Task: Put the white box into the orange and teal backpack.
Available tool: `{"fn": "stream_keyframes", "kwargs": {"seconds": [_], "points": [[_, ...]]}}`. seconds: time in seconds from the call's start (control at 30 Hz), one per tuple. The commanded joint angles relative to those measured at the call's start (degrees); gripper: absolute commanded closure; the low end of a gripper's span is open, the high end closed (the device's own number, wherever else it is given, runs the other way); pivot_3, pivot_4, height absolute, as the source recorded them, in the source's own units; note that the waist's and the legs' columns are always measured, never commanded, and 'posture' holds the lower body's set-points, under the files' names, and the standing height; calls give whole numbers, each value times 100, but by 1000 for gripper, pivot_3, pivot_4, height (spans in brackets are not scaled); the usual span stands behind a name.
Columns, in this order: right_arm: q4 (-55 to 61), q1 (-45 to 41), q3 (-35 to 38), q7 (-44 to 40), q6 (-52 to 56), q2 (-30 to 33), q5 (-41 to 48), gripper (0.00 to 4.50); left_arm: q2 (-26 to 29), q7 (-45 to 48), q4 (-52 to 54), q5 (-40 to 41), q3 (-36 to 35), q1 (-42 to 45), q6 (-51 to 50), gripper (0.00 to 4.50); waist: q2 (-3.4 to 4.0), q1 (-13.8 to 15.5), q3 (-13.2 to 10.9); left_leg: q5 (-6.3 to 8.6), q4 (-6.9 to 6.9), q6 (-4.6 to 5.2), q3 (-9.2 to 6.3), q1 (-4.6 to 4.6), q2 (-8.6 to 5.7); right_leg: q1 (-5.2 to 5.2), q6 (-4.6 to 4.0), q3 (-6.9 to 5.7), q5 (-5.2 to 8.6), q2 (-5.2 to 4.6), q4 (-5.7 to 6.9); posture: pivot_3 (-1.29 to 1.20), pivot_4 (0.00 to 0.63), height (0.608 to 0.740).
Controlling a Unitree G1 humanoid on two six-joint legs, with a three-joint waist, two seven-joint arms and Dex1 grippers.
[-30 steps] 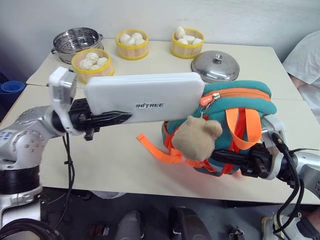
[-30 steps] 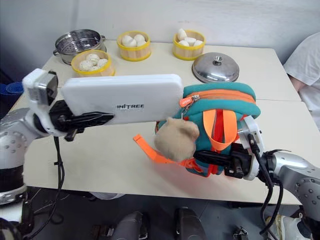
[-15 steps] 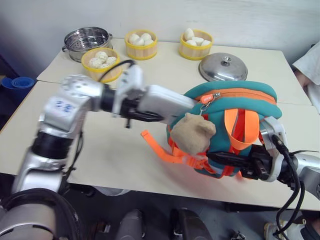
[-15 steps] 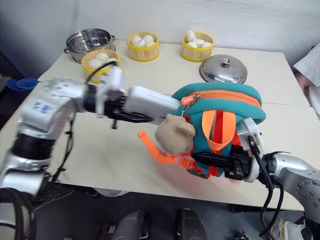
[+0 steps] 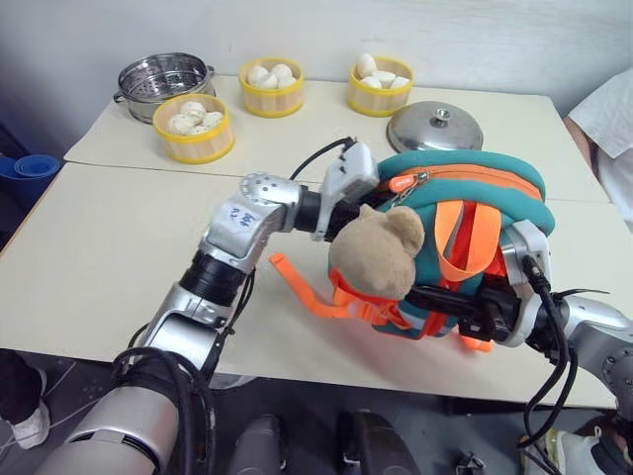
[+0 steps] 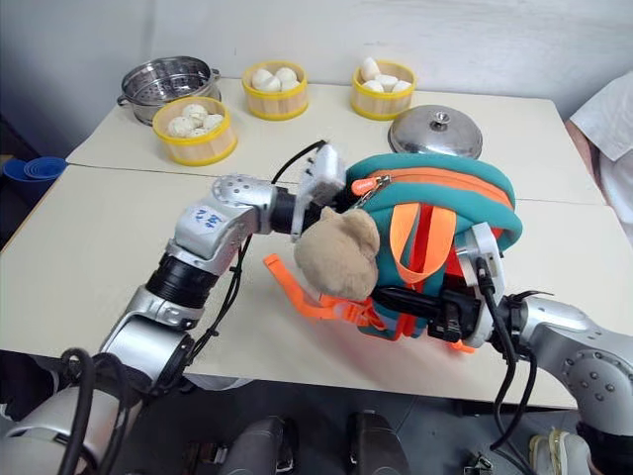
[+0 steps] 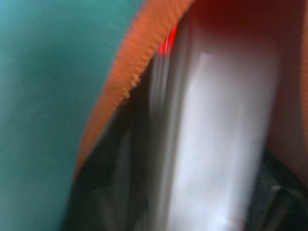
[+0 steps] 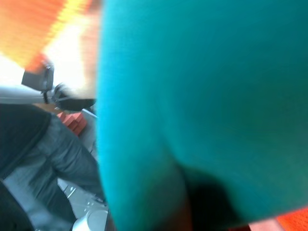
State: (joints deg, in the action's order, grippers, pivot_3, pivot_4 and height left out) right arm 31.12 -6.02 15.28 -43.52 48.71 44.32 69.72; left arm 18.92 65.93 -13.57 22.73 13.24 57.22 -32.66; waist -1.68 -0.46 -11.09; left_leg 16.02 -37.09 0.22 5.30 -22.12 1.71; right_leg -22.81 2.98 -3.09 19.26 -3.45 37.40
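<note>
Orange and teal fabric marks the orange and teal backpack [image 5: 465, 237], which stands upright on the cream surface [image 5: 99, 247] near its front edge. This backpack serves as the reference landmark for all positions below.

Task item: the white box [image 7: 216, 144] sits inside the backpack's zip opening. In the left wrist view it appears as a pale slab between the orange lining and the teal outer shell.

Left gripper [image 5: 361, 198]: the wrist is pressed against the left end of the backpack, at the mouth of the zip opening, with its fingers inside. These fingers are spreading open, not clamped on the box.

Right gripper [image 5: 435, 297]: it lies low against the front of the backpack, with its black fingers closed on the orange strap [image 5: 391, 315] there.

Attached item: a tan plush toy [image 5: 376, 255] hangs on the front left of the backpack.

Behind the backpack:
- a steel lid [image 5: 433, 126], directly behind;
- three yellow steamer baskets [image 5: 272, 87] holding white buns, behind and to the left;
- a steel steamer pot [image 5: 163, 74], farthest left.

A person's white sleeve [image 5: 605, 109] shows to the backpack's right.
</note>
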Motion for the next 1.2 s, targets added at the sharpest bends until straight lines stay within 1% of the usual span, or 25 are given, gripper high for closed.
{"fn": "stream_keyframes", "kwargs": {"seconds": [0.03,0.07,0.17,0.23,0.27,0.33,0.43,0.47,0.57,0.67,0.8,0.9,0.97,1.0,1.07,1.1,1.13,1.2], "points": [[142,69,58,152,-166,-97,-85,4500,942,1469,408,728,-627,-157,-9,551,1,-38,-1,-5,3,-8,0,1,0,-1,-1,0,1,1,2,0,150,740],[127,69,55,171,-186,-123,-125,4500,1253,1783,400,799,-717,-234,15,551,1,-88,-1,-6,3,-11,0,1,0,-2,-3,-1,2,2,3,0,150,740],[96,39,18,203,-258,-181,-264,4500,1823,2209,430,734,-796,-440,262,551,2,-97,-1,-9,3,-15,-2,3,1,-2,-9,-3,5,1,8,0,150,740],[57,-13,-22,247,-324,-243,-385,4500,2039,2295,817,789,-935,-749,395,551,2,-86,-1,-6,0,-8,-3,3,-3,2,-8,-4,4,-4,6,0,150,740],[35,-36,-41,267,-358,-278,-464,4500,2042,2231,1078,865,-1016,-917,476,551,2,-76,-1,-4,0,-3,-4,2,-4,4,-7,-3,4,-7,3,0,150,740],[-6,-71,-89,279,-389,-317,-556,4500,1937,1889,1713,978,-1140,-1274,594,551,2,-50,-1,1,-2,4,-5,-1,-5,4,-6,-3,3,-10,0,0,150,740],[-50,-133,-173,287,-420,-360,-654,4500,1655,1330,2337,751,-1165,-1672,1039,551,2,-6,-1,5,-3,12,-5,-5,-6,4,-2,-2,1,-12,-5,0,150,740],[-60,-149,-187,290,-423,-371,-666,4500,1594,1199,2433,685,-1153,-1754,1143,551,2,16,-1,6,-4,12,-5,-4,-6,4,-2,-2,1,-12,-4,0,150,740],[-76,-217,-256,300,-394,-421,-671,4500,1028,335,2727,354,-1068,-2030,1640,551,3,24,0,14,-4,27,-4,1,-6,6,-2,-2,1,-10,1,0,150,740],[-85,-266,-295,276,-344,-419,-639,4500,776,-23,2822,40,-846,-2277,1928,551,3,9,0,21,-3,39,-3,4,-5,9,-1,-1,0,-7,4,0,150,740],[-86,-264,-322,262,-339,-395,-645,4500,412,-408,3068,176,-669,-2427,1884,551,4,21,0,21,-3,39,-3,5,-4,8,-1,-1,0,-5,6,0,150,740],[-75,-227,-317,272,-353,-398,-649,4500,361,-542,3087,87,-602,-2466,1949,1119,4,19,0,21,-5,39,-3,4,-5,8,0,-1,0,-5,5,0,150,740],[-61,-192,-321,267,-369,-401,-671,4500,408,-579,3074,56,-597,-2473,1967,1658,4,18,1,21,-4,39,-2,5,-4,9,0,-1,0,-5,5,0,150,740],[-53,-173,-325,263,-378,-403,-685,4500,418,-627,3062,48,-609,-2477,1967,2000,5,20,1,21,-4,39,-3,5,-4,9,0,-1,0,-4,5,0,150,740],[-57,-112,-309,243,-415,-393,-736,4500,443,-675,2971,226,-748,-2446,1831,2525,5,23,1,21,-3,39,-3,5,-4,9,0,-2,0,-4,6,0,150,740],[-62,-80,-287,244,-440,-392,-761,4500,503,-625,2926,329,-843,-2410,1791,2743,5,23,1,21,-4,39,-3,5,-4,9,0,-2,0,-4,5,0,150,740],[-77,-39,-231,258,-474,-392,-779,4500,664,-531,2855,500,-1012,-2320,1626,3009,4,21,0,21,-4,39,-3,5,-4,9,0,-1,0,-4,5,0,150,740],[-89,20,-158,279,-520,-397,-799,4500,911,-383,2777,743,-1212,-2215,1397,3405,4,15,1,21,-5,39,-3,4,-4,9,0,-2,0,-4,5,0,150,740]]}}
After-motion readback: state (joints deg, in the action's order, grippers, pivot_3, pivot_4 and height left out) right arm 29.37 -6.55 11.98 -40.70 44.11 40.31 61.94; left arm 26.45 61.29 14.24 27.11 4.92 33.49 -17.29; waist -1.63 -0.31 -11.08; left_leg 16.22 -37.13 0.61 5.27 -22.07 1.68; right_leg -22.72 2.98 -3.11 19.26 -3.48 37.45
